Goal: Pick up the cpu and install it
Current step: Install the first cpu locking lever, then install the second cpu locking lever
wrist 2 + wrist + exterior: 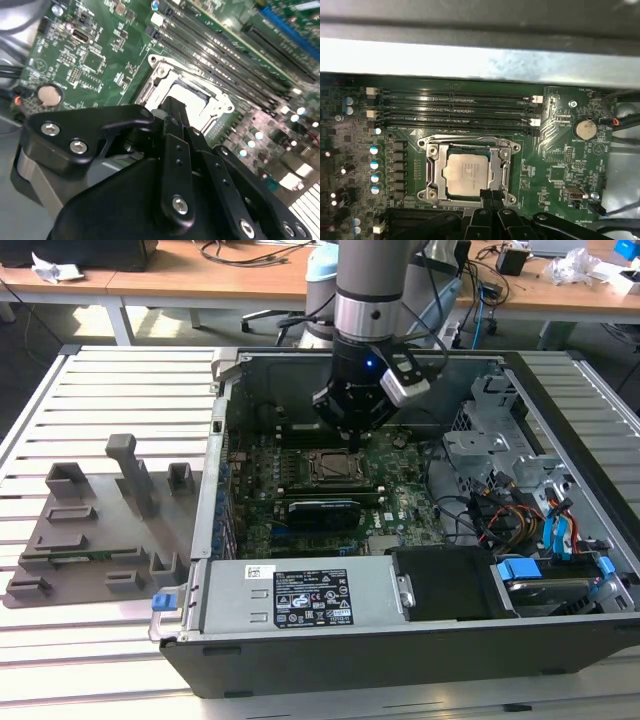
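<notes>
Cpu [467, 172] lying seated in the motherboard socket [436, 172] just beneath the gripper [491, 194], whose fingers are pressing together empty above one socket edge; placement is looking done, retention frame seemingly remaining unlatched.

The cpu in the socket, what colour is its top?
Silvery grey, a bit shiny; the cpu shows best in the first wrist view.

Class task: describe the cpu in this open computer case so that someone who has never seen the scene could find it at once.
Start at the open computer case on the slatted table, then the green motherboard on its floor. Beside the memory slots sits a metal socket frame; the cpu is the pale, silvery square within it, unlike the dark parts around.
</notes>
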{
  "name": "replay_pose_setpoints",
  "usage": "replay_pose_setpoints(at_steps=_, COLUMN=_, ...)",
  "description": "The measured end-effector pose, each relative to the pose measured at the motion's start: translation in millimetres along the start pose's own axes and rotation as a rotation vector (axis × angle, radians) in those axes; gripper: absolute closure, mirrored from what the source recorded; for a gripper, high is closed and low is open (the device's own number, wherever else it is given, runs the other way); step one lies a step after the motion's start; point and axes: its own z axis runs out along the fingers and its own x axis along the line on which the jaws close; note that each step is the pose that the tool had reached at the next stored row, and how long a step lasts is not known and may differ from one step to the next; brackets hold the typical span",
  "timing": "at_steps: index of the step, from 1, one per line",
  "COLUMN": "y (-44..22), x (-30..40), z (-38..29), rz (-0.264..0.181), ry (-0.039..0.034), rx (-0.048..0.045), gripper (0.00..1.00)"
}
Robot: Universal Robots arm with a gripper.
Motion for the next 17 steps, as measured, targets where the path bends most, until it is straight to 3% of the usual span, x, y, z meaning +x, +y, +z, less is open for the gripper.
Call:
replay_pose_setpoints(at_steps=4, y=-1.2, x=0.0, z=-8.3, rz=0.000, ry=-0.0001, rx=0.0001, gripper=0.89)
replay_pose_setpoints(at_steps=17, y=-1.9, x=0.0, z=-8.9, rz=0.000, ry=0.0001, rx=0.0011, gripper=0.89)
